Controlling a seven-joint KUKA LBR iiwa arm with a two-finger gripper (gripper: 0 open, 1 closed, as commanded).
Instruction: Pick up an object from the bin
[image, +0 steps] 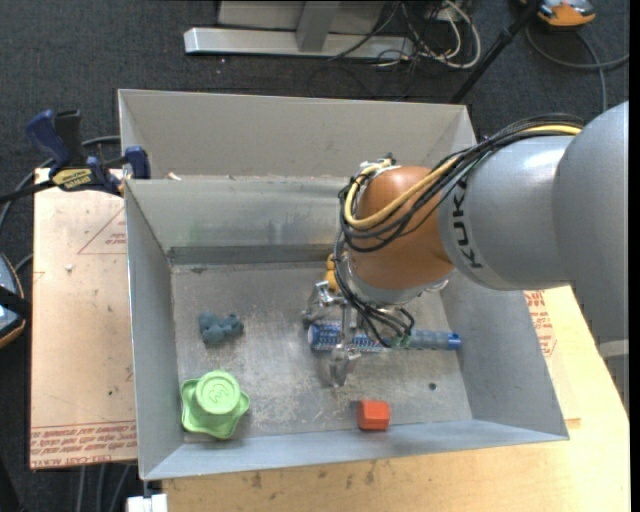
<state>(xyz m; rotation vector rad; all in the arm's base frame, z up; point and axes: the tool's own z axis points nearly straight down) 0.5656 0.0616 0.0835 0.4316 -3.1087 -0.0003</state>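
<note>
At centre of grey metal bin (152, 340): blue bristled brush (435, 341), slim handle pointing right, head partly hidden.
Jaws: low over the brush head; apart or together cannot be told.
Front left: green lobed cap (213, 404).
Front: orange-red cube (373, 415).
Left: grey-blue lump (220, 328), shape unclear.

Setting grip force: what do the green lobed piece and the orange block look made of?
Green lobed piece: likely moulded plastic; smooth, even colour, soft sheen. Orange block: matte faces, crisp edges; plastic, wood or foam, cannot tell.
</note>
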